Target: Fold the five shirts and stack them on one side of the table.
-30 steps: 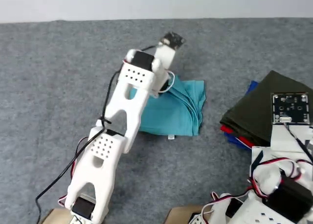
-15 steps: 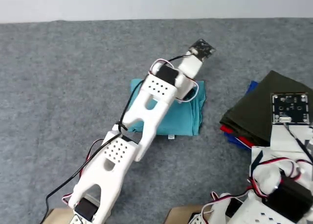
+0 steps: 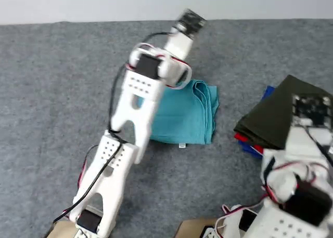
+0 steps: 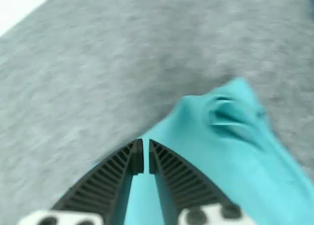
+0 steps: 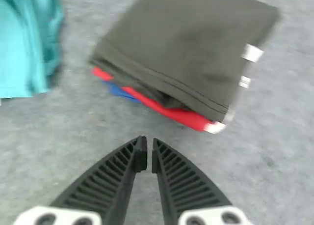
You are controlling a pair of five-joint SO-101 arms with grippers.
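I had the left claw point(image 4: 145, 156) pinched nearly closed on nothing, above an edge of the folded teal shirt point(image 4: 235, 151) lying mid-tabletop point(image 3: 52, 92). The right claw point(image 5: 146, 154) was equally narrow and empty, near the stack: dark shirt point(image 5: 191, 48) on top of red shirt point(image 5: 167, 108) and blue shirt point(image 5: 120, 92).

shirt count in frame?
4. Teal shirt alone mid-table; at the right, a stack: olive shirt on top, red shirt under it, blue shirt lowest. A fifth may be hidden in the stack.
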